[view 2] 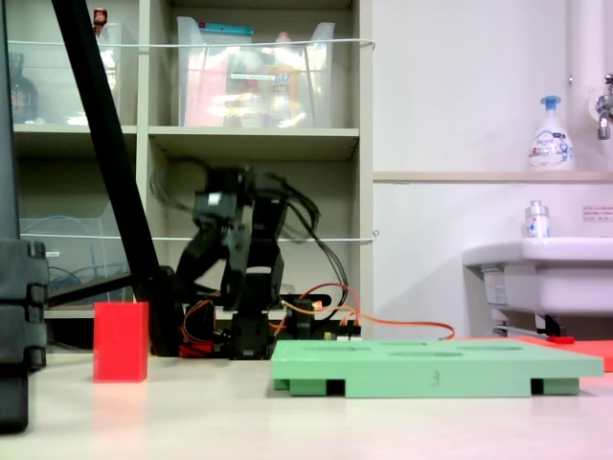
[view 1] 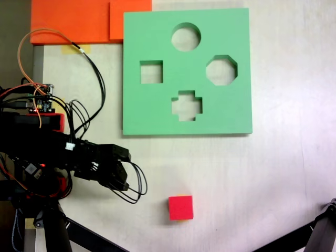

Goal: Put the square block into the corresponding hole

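Your square block (view 1: 180,207) sits flat on the bench (view 1: 283,173), low in the fixed view from above, clear of everything else; in the low side-on fixed view it stands upright at the left (view 2: 121,341), well apart from the board. The corresponding hole (view 1: 151,72) is the square cutout at the left of the green foam board (view 1: 231,113), which lies flat toward the far side of the bench. The same board carries a round cutout (view 1: 186,37), an eight-sided cutout (view 1: 221,70) and a cross-shaped cutout (view 1: 187,105). All four openings are unfilled.

Your tool (view 1: 124,169) is at the left of the view from above, on a folded black arm (view 1: 47,142), left of the block and not touching it. You cannot tell from either fixed view whether its jaws are parted or closed; nothing is seen held in them.

Orange foam sheets (view 1: 79,21) lie beyond the board's far left corner. In the side-on view, shelving (view 2: 259,144) stands behind the arm and a sink (view 2: 546,268) is at the right.
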`<action>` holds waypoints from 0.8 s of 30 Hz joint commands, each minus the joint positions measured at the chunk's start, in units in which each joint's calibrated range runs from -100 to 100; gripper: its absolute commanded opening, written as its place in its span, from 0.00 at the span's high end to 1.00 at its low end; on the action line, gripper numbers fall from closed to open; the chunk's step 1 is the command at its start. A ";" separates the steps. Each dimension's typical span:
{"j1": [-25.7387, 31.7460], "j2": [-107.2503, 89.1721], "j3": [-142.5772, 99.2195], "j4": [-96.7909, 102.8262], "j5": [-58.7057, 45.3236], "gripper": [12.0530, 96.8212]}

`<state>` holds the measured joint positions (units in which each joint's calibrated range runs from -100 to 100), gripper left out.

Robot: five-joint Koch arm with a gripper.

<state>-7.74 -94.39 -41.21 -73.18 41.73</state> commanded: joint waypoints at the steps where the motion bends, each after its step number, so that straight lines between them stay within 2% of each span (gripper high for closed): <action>1: 0.00 3.33 8.10 -10.45 -0.10 0.68; 5: 0.00 12.55 21.96 -16.71 -1.42 0.66; 9: -0.63 34.34 43.90 -26.82 -4.30 0.47; 18: -3.03 60.73 58.45 -26.82 -7.62 0.25; 24: -3.47 71.91 60.65 -25.57 -7.86 0.23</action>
<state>-11.01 -22.98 15.73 -97.06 34.36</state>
